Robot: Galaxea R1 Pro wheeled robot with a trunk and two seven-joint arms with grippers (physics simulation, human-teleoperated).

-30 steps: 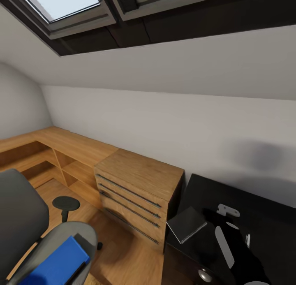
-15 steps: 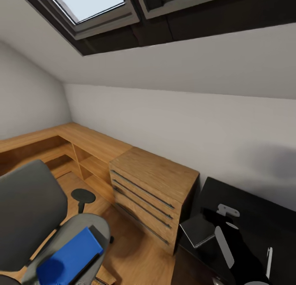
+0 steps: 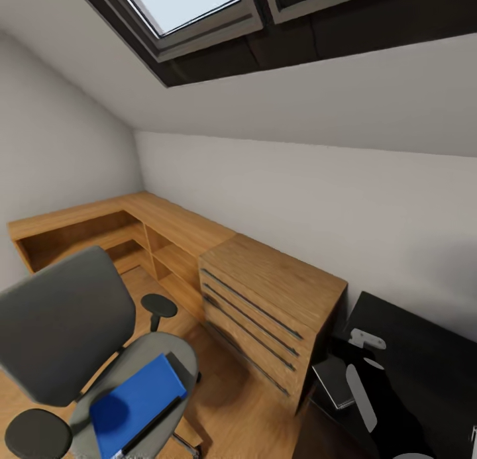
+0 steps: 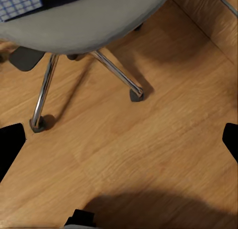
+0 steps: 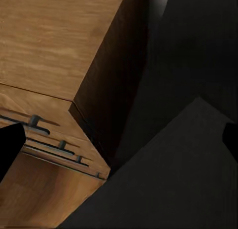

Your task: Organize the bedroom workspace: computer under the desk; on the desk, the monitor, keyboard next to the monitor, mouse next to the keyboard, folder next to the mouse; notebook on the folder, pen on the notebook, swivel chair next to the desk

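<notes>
Folder (image 3: 136, 405) was still on the swivel chair (image 3: 63, 326), notebook (image 3: 336, 383) on desk (image 3: 424, 353) alone, so barely started imo; both grippers looked wide open & empty.

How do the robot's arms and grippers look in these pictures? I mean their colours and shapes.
In the head view, the right arm is matte black, with a pale grey elongated strip along it and a small light grey bracket near its end. In each wrist view, the fingertips are plain dark black wedges at the picture's edges. No cables or markings are visible.
</notes>
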